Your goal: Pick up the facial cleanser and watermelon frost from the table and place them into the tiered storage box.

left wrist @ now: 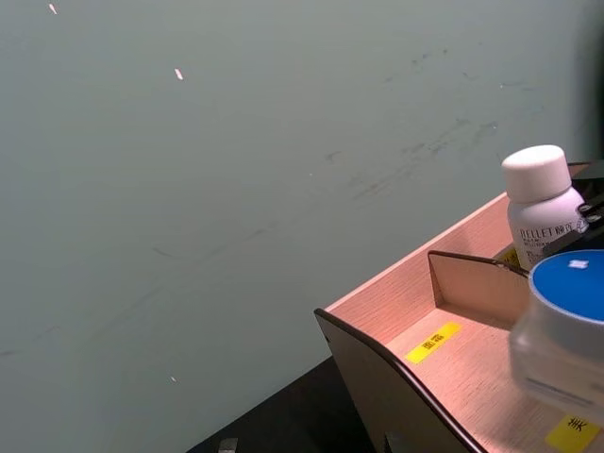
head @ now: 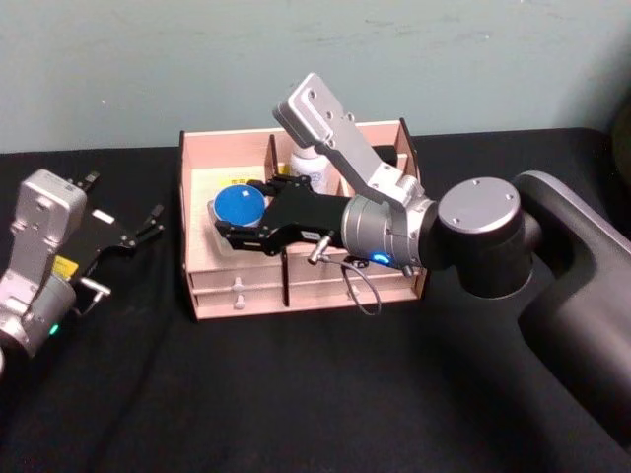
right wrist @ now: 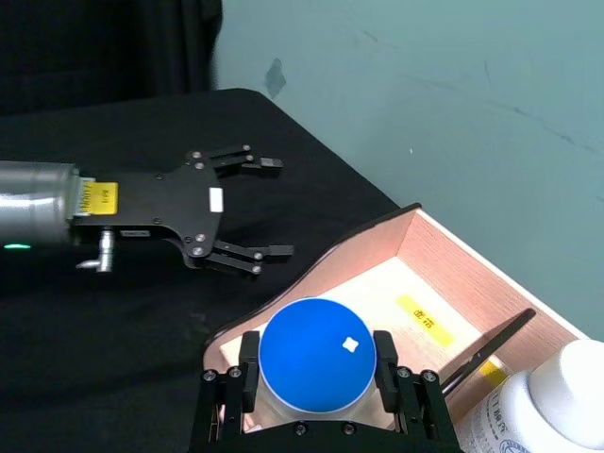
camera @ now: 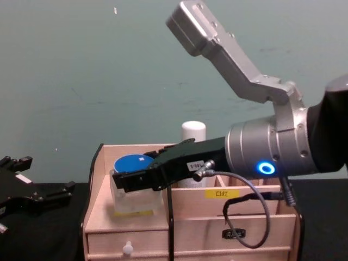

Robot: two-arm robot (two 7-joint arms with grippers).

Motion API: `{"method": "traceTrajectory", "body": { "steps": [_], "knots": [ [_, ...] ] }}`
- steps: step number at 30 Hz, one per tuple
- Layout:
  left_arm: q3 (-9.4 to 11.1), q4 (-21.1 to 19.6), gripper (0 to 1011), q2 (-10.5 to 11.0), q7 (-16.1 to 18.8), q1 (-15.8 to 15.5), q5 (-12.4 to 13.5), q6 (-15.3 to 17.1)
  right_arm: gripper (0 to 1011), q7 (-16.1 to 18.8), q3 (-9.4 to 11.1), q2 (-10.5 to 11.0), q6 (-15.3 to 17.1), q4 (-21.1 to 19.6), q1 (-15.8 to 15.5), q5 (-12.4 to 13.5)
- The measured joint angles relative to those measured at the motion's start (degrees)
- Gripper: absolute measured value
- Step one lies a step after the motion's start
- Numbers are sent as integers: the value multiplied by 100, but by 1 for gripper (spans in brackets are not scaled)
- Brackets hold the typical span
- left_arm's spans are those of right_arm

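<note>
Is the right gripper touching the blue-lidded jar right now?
Touching. In the right wrist view the right gripper has a finger pressed against each side of the blue-lidded jar, held over the tiered storage box.

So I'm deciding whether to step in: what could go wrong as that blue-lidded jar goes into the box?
The right end effector holds the blue-lidded jar over the tiered storage box beside a divider; releasing off-centre could tip it. The white bottle stands close behind, so withdrawing might knock it.

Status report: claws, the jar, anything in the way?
Right claw shut on blue-lid jar, over box left compartment. Left claw open, idle above table left of box. White bottle already inside. Nothing blocking.
</note>
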Motion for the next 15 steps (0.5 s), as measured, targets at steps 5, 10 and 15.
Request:
{"method": "traceTrajectory", "body": {
  "steps": [5,10,15],
  "knots": [
    [0,0,1010,0,0,0,0,0,728,-49,8,-124,-31,220,87,-42],
    [0,0,1010,0,0,0,0,0,728,-66,19,-228,-63,400,167,-79],
    [0,0,1010,0,0,0,0,0,728,-77,31,-329,-90,573,247,-120]
  ]
}}
